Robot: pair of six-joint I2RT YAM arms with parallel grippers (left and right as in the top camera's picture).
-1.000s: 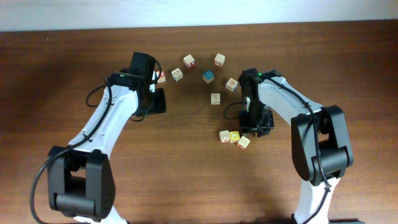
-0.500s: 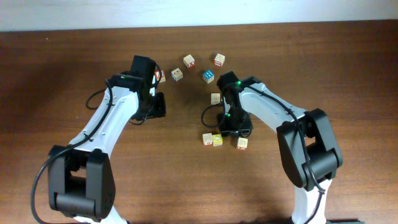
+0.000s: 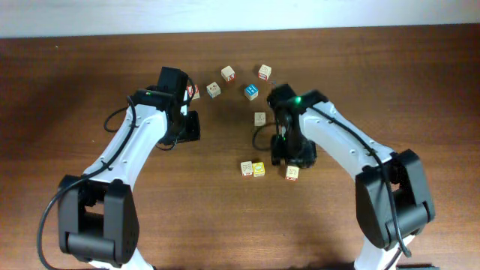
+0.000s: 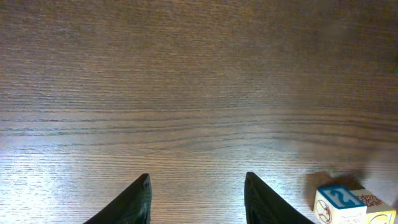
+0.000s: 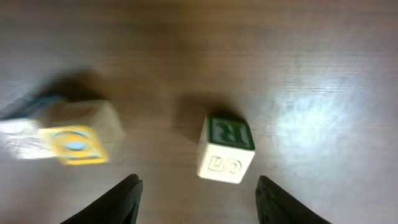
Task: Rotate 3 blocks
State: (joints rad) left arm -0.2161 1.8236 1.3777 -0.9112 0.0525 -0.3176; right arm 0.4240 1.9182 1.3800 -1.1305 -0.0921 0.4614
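My right pincer (image 5: 198, 182) stands wide apart, gripping nothing; a small pale wooden cube with a green side (image 5: 227, 149) lies just ahead, untouched.

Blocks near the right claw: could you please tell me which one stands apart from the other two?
The green-sided block just ahead of the right claw; the pale block and yellow block sit side by side further left.

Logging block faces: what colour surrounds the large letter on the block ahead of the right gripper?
Dark green; the block shows best from the right wrist.
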